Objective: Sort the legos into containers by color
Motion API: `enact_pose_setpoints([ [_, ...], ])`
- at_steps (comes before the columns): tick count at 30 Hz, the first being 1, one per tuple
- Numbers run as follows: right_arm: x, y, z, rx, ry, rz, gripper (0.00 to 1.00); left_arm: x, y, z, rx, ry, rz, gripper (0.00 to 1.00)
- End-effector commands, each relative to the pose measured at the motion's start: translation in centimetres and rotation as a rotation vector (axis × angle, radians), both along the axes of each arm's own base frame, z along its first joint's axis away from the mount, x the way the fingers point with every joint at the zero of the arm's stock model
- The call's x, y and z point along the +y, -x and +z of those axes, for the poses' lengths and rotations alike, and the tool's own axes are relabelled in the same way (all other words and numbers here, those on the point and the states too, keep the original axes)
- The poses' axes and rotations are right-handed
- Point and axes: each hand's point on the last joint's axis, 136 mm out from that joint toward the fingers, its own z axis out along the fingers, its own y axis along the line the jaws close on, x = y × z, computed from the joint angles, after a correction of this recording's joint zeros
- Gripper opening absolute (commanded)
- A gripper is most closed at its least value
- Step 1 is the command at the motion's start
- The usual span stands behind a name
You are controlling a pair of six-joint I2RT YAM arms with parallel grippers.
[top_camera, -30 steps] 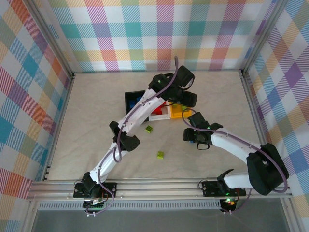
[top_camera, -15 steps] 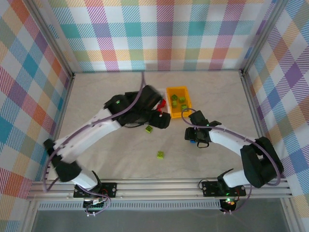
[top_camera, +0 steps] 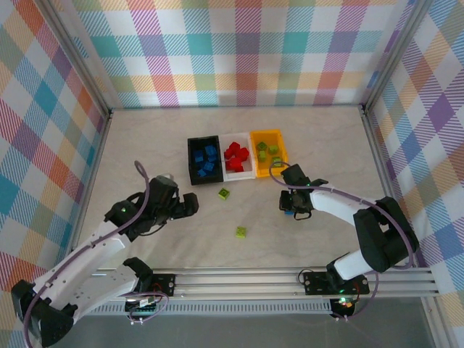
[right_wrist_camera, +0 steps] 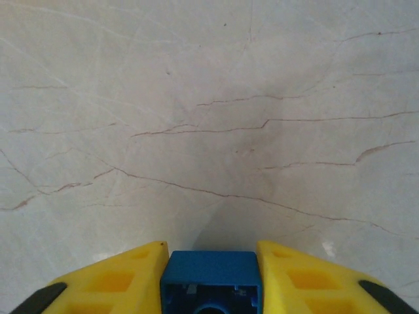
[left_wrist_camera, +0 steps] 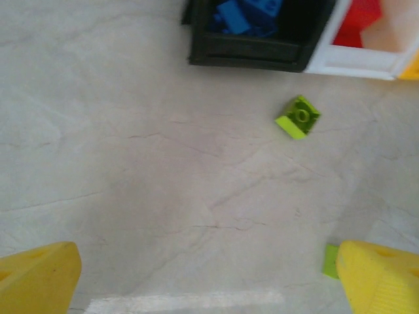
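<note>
- Right pincer [right_wrist_camera: 209, 256]: pinching a blue brick [right_wrist_camera: 209, 278] low over the table [right_wrist_camera: 209, 98], just near-right of the orange-yellow bin [top_camera: 265, 171].
- Handling, my judgement: lift clear of the rims, carry left past the white bin [top_camera: 239, 174], and let go over the black bin [top_camera: 193, 161].
- Left pincer [left_wrist_camera: 206, 281]: spread, holding nothing.
- Obscured: the blue brick's near half is cut off, and a lime brick [left_wrist_camera: 330, 260] lies half behind my finger.
</note>
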Motion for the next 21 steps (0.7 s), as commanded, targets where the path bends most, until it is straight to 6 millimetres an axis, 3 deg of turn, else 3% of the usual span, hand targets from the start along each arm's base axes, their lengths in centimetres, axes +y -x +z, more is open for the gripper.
enact_pose_setpoints([
  [1,1.2,-0.3,1.4,-0.027,-0.057,0.048,0.33,0.9,-0.4,-0.1,-0.042,0.082,0.077,1.0],
  [4,3.2,-0.5,3.6,-0.075,-0.124,0.107,0.31,1.7,0.0,-1.0,-0.037,0.119,0.105,1.0],
  [6,5.9,-0.9,6.2,-0.124,-0.19,0.178,0.32,1.7,0.2,-1.4,-0.034,0.144,0.105,1.0],
  [12,16.4,-3.2,12.0,-0.211,-0.341,0.397,0.34,0.6,0.2,-2.4,-0.001,0.198,0.076,1.0],
  [17,23.3,-6.8,13.6,-0.247,-0.375,0.491,0.35,0.2,0.7,-3.6,0.041,0.213,0.062,1.0],
  [21,26.5,-10.4,13.4,-0.252,-0.355,0.496,0.35,0.0,1.3,-4.2,0.067,0.22,0.04,1.0],
])
